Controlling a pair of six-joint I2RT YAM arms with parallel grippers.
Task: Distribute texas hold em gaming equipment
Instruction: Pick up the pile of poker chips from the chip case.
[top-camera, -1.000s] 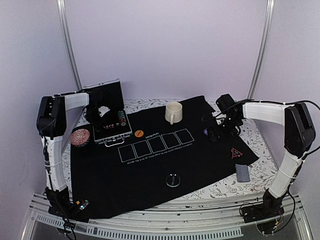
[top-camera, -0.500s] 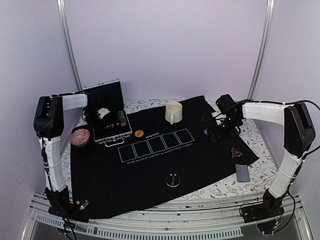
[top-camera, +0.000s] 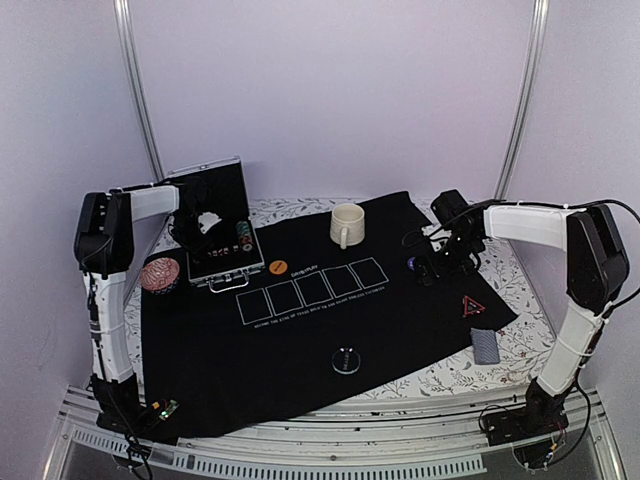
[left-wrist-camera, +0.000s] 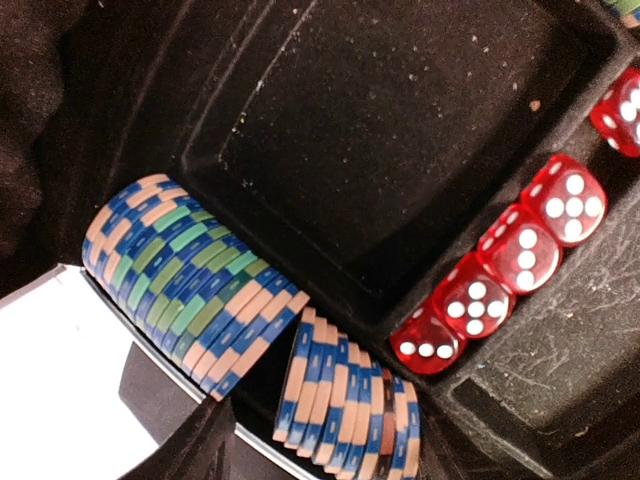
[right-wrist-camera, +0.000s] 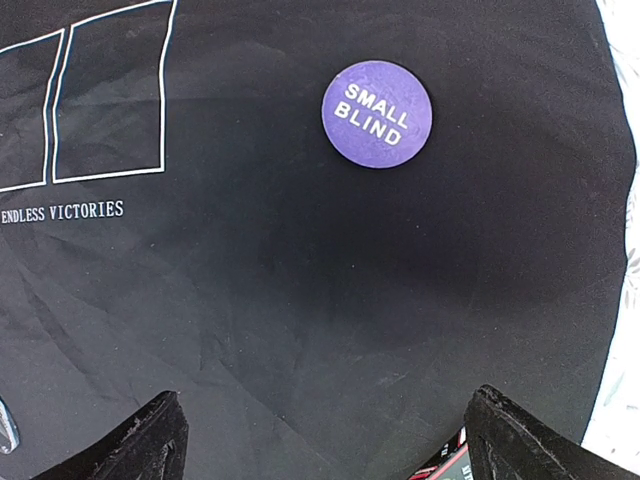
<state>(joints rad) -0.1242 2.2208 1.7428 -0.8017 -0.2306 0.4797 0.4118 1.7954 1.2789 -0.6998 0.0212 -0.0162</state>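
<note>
Two claws: your right claw (right-wrist-camera: 335, 450) hung released near the disc (right-wrist-camera: 377, 101); your left claw (left-wrist-camera: 320, 455) straddled chips (left-wrist-camera: 340, 385) for lifting, grip unclear.

Cream mug (top-camera: 347, 223) upright on black printed mat (top-camera: 250, 370) (handle toward the near edge), floral tablecloth (top-camera: 530, 350) beneath

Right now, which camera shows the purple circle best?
The right wrist camera: the purple disc is close up, with SMALL BLIND readable. The top camera shows just a tiny purple speck. The left wrist camera misses it.
</note>
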